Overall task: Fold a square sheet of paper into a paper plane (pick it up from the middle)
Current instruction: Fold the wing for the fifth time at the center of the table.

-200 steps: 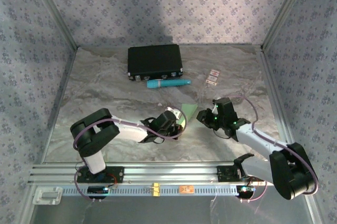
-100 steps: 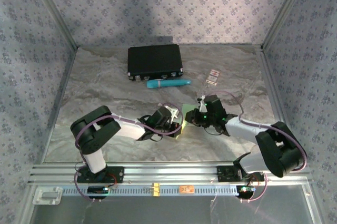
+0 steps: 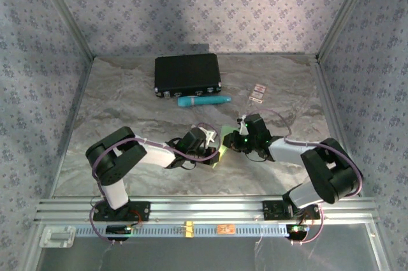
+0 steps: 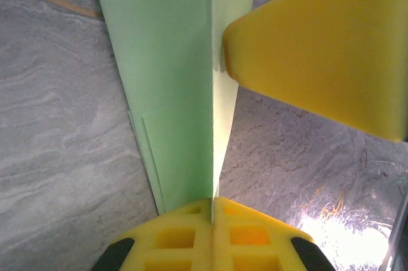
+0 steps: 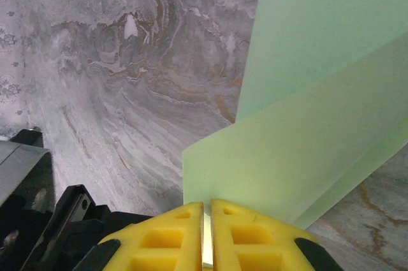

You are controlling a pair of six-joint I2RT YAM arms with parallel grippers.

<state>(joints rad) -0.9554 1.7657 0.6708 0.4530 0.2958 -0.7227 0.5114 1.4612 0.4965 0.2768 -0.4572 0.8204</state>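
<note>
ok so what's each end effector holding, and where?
Both are shut on the folded green paper: left end effector pinches its narrow end on the centre crease, right end effector pinches the edge of a raised flap.

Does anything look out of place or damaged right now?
Nothing stands out. The left gripper and right gripper are each shut on the folded green paper, whose creases look clean with no tears visible. The black case and teal tube lie flat at the back.

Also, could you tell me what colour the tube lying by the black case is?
The tube is teal, seen best in the top external view.
</note>
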